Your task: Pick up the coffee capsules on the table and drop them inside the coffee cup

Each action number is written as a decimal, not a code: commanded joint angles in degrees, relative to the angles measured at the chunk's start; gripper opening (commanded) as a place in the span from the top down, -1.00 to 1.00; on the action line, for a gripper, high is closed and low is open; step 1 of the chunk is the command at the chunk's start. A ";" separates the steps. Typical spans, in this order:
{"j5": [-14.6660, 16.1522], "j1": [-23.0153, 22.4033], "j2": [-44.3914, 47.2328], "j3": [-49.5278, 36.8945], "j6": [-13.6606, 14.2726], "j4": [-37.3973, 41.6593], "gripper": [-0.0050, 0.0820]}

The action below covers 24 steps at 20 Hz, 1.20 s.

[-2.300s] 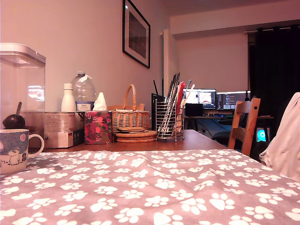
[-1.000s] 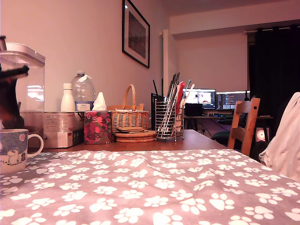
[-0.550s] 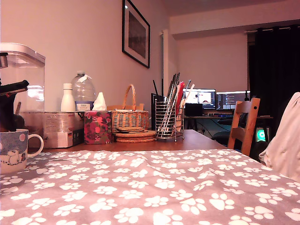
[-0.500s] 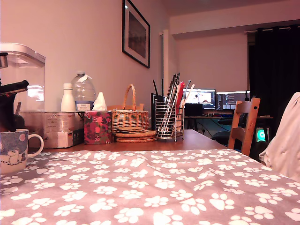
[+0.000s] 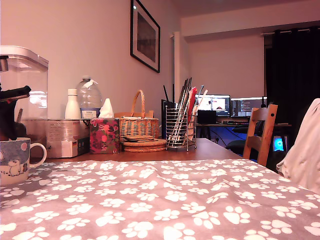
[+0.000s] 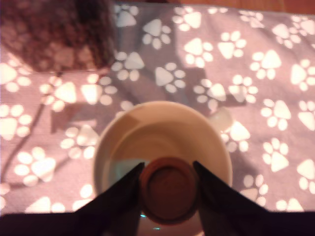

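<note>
The coffee cup (image 5: pixel 14 159), a white mug with pale blue cartoon print and a loop handle, stands at the exterior view's far left on the paw-print cloth. My gripper (image 5: pixel 9 131) hangs dark just above its rim. From the wrist, I look straight down into the mug (image 6: pixel 110 147). A brown coffee capsule (image 6: pixel 169 189) sits over the mug's opening, pinched between my two dark fingers (image 6: pixel 123 196), so my gripper (image 6: pixel 169 192) is shut on it. No other capsule shows in either view.
Along the wall in the exterior view stand a clear plastic box (image 5: pixel 25 90), bottles (image 5: pixel 89 99), a floral tissue box (image 5: pixel 104 135), a wicker basket (image 5: pixel 139 126) and a wire utensil holder (image 5: pixel 180 129). A wooden chair (image 5: pixel 262 132) is at the right. A blurred dark object (image 6: pixel 54 34) lies near the mug.
The gripper came in at the exterior view's left and sank a little toward the mug a second ago. It has held still over the rim for the last half second.
</note>
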 commanded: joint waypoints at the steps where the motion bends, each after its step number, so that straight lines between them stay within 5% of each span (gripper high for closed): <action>1: -0.11 0.11 0.24 0.55 0.26 0.76 -0.38; 8: 0.11 0.11 -0.90 1.92 1.33 0.63 -0.37; 10: 0.68 0.09 -2.84 2.21 1.36 0.57 -0.13; 13: 3.17 0.07 -7.23 2.21 3.15 -1.95 0.61; 15: 4.74 0.07 -10.53 2.21 4.83 -2.38 0.89; 24: 9.46 0.04 -23.02 2.10 4.72 -2.38 0.93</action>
